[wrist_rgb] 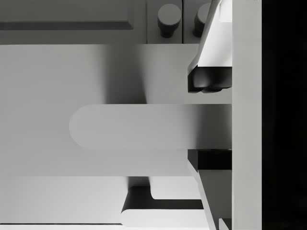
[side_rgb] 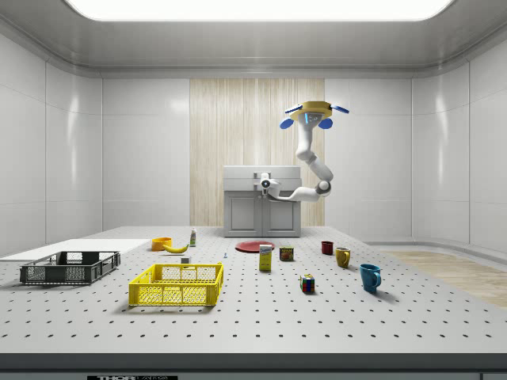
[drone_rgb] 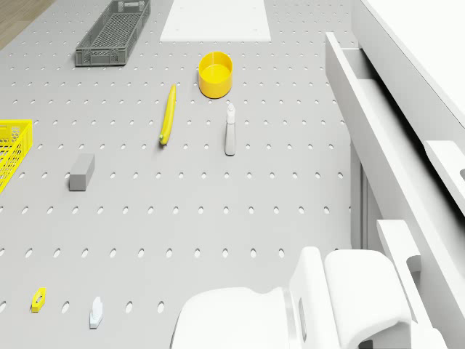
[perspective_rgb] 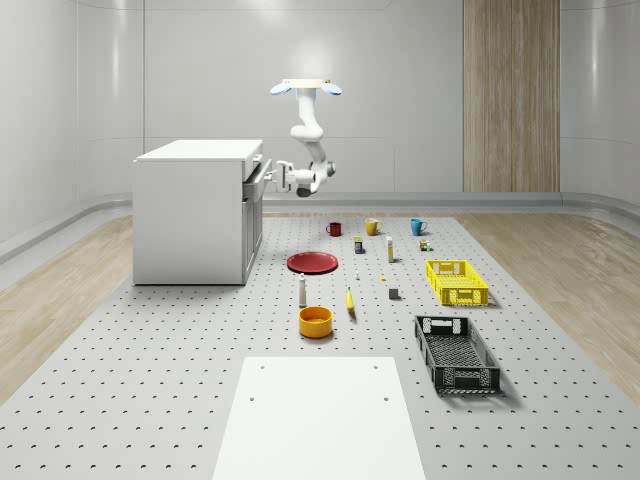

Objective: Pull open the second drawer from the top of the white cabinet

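The robot arm hangs beside the white cabinet (perspective_rgb: 192,210) — its hand (wrist_rgb: 209,122) clamped on a partly open drawer's handle (wrist_rgb: 129,127).

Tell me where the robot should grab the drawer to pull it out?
Best at the handle, the rounded bar that sticks out from the drawer front. The gripper should come straight at the white cabinet from the front, one finger on each side of the bar. It stands out from the flat front, so fingers can likely close around it.
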